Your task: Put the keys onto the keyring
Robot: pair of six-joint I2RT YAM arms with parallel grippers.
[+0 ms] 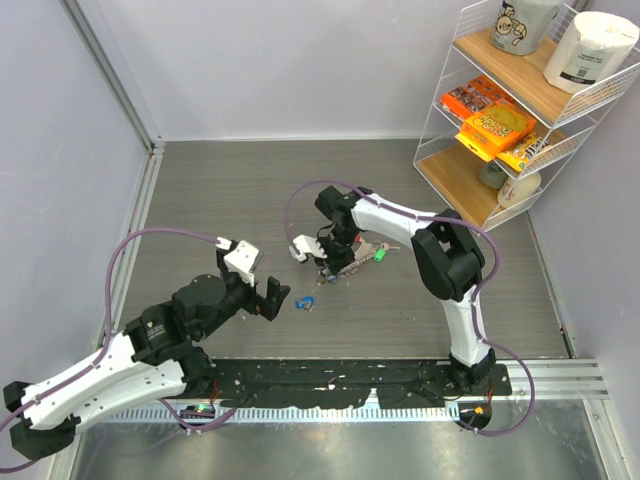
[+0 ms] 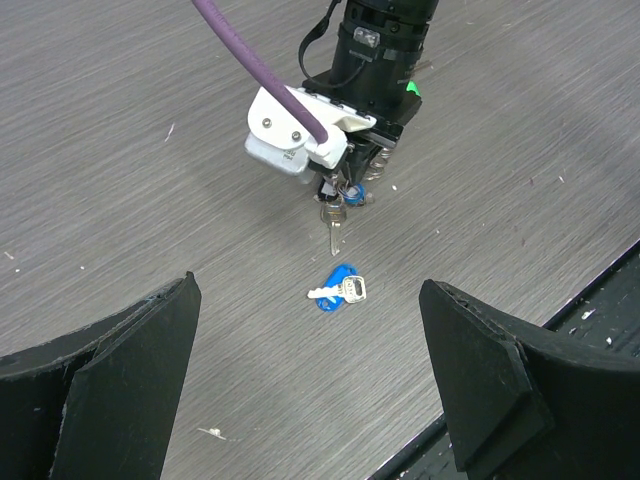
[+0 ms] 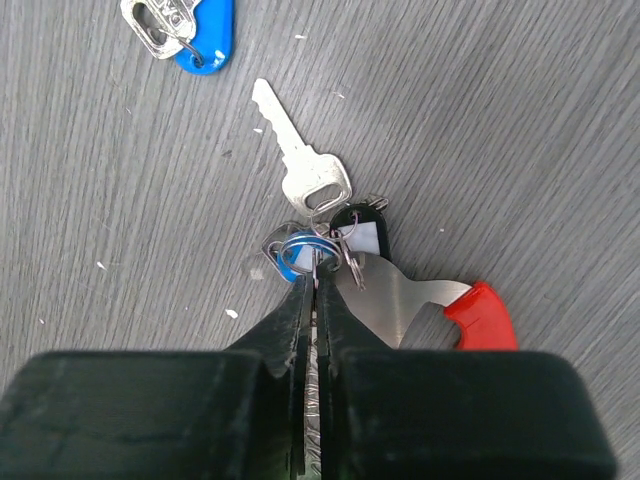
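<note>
Mid-table, lying apart
Blue-headed silvery key [image 3: 190, 30] lies flat, near-left of the red-tipped silvery keyring [image 3: 400, 290]; green-headed key [image 1: 380, 254] just right of it

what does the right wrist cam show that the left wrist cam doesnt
Only the right wrist view: the right gripper seen from behind its fingers, shut on the small ring of the keyring, and the red clip lying beside it.
Only the left wrist view: the left gripper open, the white camera housing on the right arm's wrist, a purple cable and a sliver of the green key.
Both: the loose blue key on the table and the plain silver key by the ring.
</note>
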